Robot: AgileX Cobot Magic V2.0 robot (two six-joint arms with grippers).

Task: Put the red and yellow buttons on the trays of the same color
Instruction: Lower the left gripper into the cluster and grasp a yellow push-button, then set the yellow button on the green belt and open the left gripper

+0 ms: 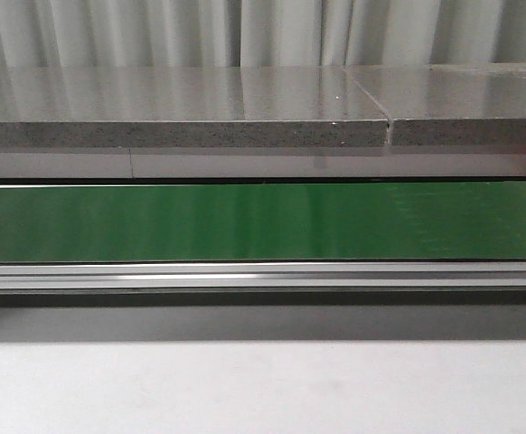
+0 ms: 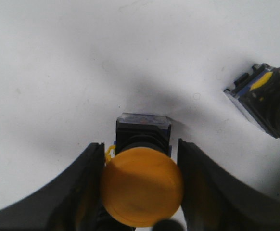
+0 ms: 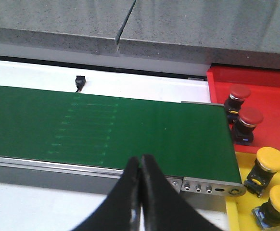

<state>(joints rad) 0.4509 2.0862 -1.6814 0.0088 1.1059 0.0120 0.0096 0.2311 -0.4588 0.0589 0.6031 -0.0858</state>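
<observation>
Left gripper [image 2: 141, 185]: black fingers flank the yellow mushroom-head push button [image 2: 142, 192] on the white table [image 2: 58, 72]; contact unclear.
Second yellow button [image 2: 267, 98]: lying tilted near the view's edge.
Right gripper [image 3: 140, 185]: fingers pressed together, empty, over the green conveyor belt [image 3: 106, 130].
Red tray [image 3: 274, 101]: two red buttons [image 3: 243, 115].
Yellow tray [image 3: 241, 211]: two yellow buttons [image 3: 272, 185].
Writing: none legible.

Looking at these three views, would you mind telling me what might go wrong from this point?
1. The left gripper straddles the yellow button by its rounded cap; the fingers may slip when closing or lifting.
2. A second yellow button lies tipped nearby; a sideways move might knock it.
3. The yellow tray already holds two buttons near the red tray, so a drop could hit them or land in the wrong colour.
</observation>
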